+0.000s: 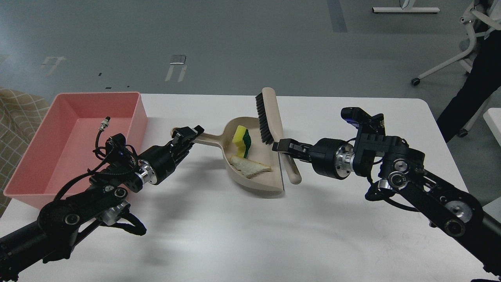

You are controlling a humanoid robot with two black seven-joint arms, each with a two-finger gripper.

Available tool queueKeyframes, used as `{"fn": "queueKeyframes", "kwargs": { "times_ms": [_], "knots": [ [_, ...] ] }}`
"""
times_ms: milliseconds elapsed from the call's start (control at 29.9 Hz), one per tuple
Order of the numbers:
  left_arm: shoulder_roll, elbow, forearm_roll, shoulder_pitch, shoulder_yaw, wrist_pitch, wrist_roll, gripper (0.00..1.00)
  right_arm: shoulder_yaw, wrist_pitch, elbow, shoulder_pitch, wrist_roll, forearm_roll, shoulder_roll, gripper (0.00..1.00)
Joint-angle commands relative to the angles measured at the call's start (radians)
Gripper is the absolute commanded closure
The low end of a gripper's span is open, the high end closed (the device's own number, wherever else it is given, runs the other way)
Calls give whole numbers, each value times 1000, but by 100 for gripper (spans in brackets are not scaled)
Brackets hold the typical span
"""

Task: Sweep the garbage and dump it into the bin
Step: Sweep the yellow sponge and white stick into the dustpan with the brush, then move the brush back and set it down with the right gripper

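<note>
The garbage lies inside the beige dustpan (270,181) at the table's middle: the yellow sponge piece with a green side (242,140) toward the back, the white bread slice (249,166) in front of it. My left gripper (187,136) is shut on the dustpan's handle. My right gripper (282,148) is shut on the handle of the beige black-bristled brush (268,113), which is raised above the dustpan's right edge. The pink bin (74,137) stands at the far left.
The white table (250,235) carries everything; its far edge runs just behind the brush. A patterned cloth (17,113) shows left of the bin. An office chair and a standing person (475,78) are off the table's right corner.
</note>
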Motion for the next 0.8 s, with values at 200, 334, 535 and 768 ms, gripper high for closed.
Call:
{"fn": "queueKeyframes", "kwargs": {
  "times_ms": [200, 334, 535, 768],
  "knots": [
    [-8, -3, -5, -4, -11, 0, -5, 97, 23, 0, 13, -20, 4, 50, -204, 100],
    [-6, -5, -10, -2, -13, 0, -9, 97, 28, 0, 13, -24, 9, 120, -276, 100],
    [-6, -9, -25, -2, -14, 0, -11, 97, 24, 0, 15, -37, 4, 137, -287, 100],
    [-2, -14, -65, 2, -89, -20, -12, 97, -3, 0, 15, -78, -2, 136, -385, 100]
  ]
}}
